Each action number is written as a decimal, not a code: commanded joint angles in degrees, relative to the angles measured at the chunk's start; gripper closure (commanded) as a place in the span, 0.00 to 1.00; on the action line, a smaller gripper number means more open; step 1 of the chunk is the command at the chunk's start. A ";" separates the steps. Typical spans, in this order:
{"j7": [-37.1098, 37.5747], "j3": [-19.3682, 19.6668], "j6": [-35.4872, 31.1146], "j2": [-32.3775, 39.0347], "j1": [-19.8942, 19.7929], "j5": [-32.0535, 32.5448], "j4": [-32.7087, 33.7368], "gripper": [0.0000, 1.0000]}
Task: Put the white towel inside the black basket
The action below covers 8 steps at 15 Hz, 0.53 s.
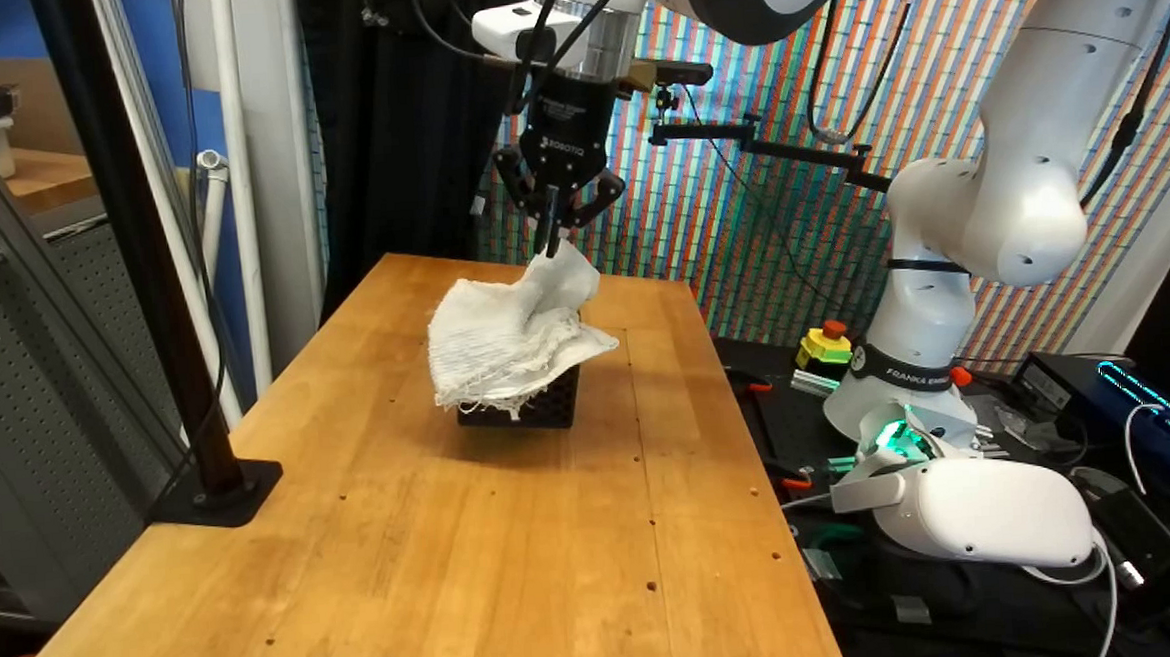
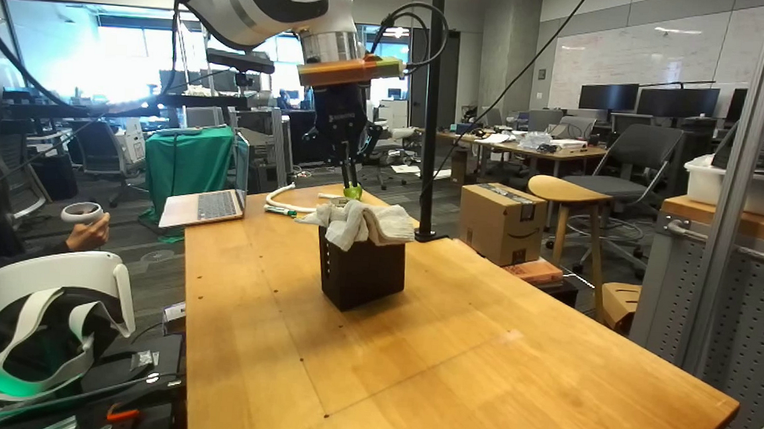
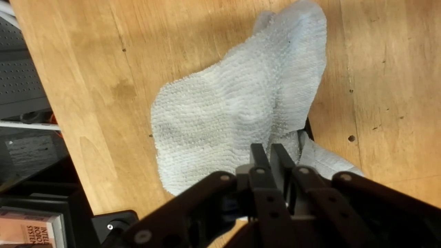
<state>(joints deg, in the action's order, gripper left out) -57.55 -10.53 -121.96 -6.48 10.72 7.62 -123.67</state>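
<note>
Atop the basket [image 2: 366, 278], towel [image 1: 505, 338] draped but not tucked in

Across the basket's top the towel is spread in folds, with flaps hung down outside the walls, as is shown in both exterior views. The basket is stood upright on the table [image 1: 518, 582], and its mouth is almost wholly covered. By the gripper [image 3: 267, 148] nothing can be seen to be held: its fingers are set close together above the towel, with only a thin gap between them. Whether the towel is touched by the fingertips [image 1: 552, 242] cannot be told (in an exterior view its raised peak is overlapped by them, which may be no more than a matter of angle).

The task may be judged well advanced but unfinished. The carrying of the towel to the basket can be counted as done, since its weight appears to be borne there and not by the table. What is left is the inside part: much of the towel is lodged above and beyond the rim, and how much is sunk within cannot be made out. A downward push at the middle would seem to be called for, with the outer flaps gathered in afterwards. Off-centre, such a push could let the towel be dragged over a side.
</note>
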 commanded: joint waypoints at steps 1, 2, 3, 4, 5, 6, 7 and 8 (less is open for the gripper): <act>-1.91 0.71 -0.54 2.63 0.32 -0.86 1.43 0.86; -2.14 0.65 -0.59 3.51 0.30 -0.80 1.75 0.83; -2.40 0.62 -0.61 4.59 0.22 -0.79 2.21 0.85; -2.81 0.61 -0.61 5.69 0.11 -0.99 2.65 0.83; -3.23 0.63 -0.78 6.87 -0.04 -1.25 3.11 0.84; -3.70 0.69 -0.96 8.19 -0.24 -1.67 3.56 0.83; -4.19 0.69 -1.02 9.21 -0.43 -2.11 3.91 0.84; -4.62 0.73 -1.12 10.35 -0.69 -2.42 4.33 0.85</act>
<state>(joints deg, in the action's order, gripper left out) -59.42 -10.21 -122.60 0.15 10.60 7.12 -122.21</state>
